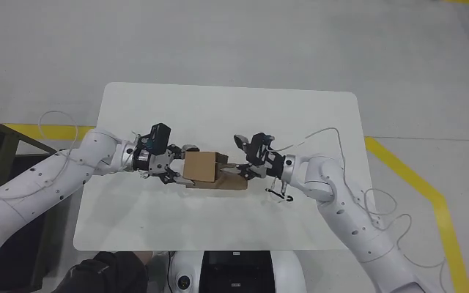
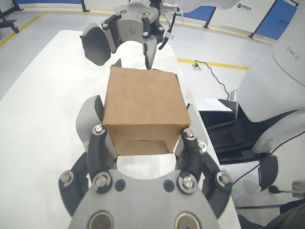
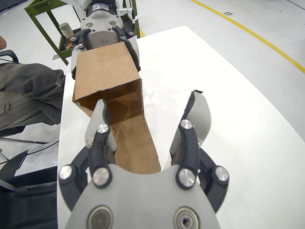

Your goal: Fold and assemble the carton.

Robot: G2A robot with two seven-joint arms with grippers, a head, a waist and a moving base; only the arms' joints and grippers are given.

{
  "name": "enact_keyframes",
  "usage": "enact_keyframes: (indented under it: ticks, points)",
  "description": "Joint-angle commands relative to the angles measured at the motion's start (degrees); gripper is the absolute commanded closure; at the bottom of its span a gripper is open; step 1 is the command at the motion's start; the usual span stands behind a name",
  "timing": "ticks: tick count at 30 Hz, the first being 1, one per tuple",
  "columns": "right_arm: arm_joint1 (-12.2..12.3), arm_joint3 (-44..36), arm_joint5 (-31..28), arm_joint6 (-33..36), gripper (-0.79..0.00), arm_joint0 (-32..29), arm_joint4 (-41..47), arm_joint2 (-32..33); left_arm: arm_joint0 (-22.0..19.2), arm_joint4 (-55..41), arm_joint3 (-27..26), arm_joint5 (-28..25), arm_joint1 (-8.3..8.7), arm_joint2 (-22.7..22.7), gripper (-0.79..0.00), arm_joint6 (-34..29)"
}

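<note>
A brown carton is held on its side above the middle of the white table, both ends unfolded. My left gripper is shut on the carton, one finger on each side wall at the near open end. At the opposite end my right gripper stands open. One of its fingers sits at the rim of the carton's opening, the other out over bare table. A long flap sticks out from the carton between those fingers. In the top view the right gripper faces the left gripper across the carton.
A green metal cart stands off the table's left side behind the left arm. A thin cable loops over the table by the right arm. Bare tabletop lies beyond the carton and toward the front edge.
</note>
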Motion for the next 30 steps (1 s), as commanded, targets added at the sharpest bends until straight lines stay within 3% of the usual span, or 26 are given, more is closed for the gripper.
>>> enact_keyframes:
  ticks: [1,5,7,8,9,10,16,22,30]
  points:
    - [0.3,-0.4,-0.3,-1.7,-0.785,-1.0,1.2,1.5,0.0,0.5,0.5,0.0,0.06,0.0,-0.514,1.1]
    - [0.8,-1.0,0.7,-4.0,-0.785,-2.9,2.5,4.4,0.2,2.4,0.4,0.0,0.25,0.0,-0.52,3.4]
    - [0.9,-1.0,3.5,-3.5,-0.533,-3.5,1.5,5.2,0.4,3.6,0.0,0.0,0.4,0.0,-0.526,4.9]
    - [0.9,-1.4,5.2,-2.6,-0.486,-3.5,0.1,5.1,0.6,4.2,-0.3,0.0,0.49,0.0,-0.529,5.8]
    - [0.9,-1.5,6.3,-2.4,-0.376,-3.7,-0.1,4.8,0.5,4.9,-0.4,0.0,0.58,0.0,-0.526,6.5]
    - [0.8,-1.4,7.3,-2.2,-0.354,-3.7,-0.2,4.6,0.4,5.6,-0.4,0.0,0.69,0.0,-0.529,7.1]
    - [0.3,-1.1,11.5,-1.8,-0.456,-2.7,-1.8,2.7,0.5,9.3,-1.4,0.0,1.17,0.0,-0.551,10.4]
    - [0.1,-1.2,10.1,-1.8,-0.529,-2.9,-2.2,0.6,0.1,8.9,-1.5,0.0,1.14,0.0,-0.539,10.4]
    - [0.0,-3.2,8.5,-2.1,-0.548,-4.3,-3.3,-1.5,-0.3,8.4,-1.2,0.0,0.7,0.0,-0.502,10.4]
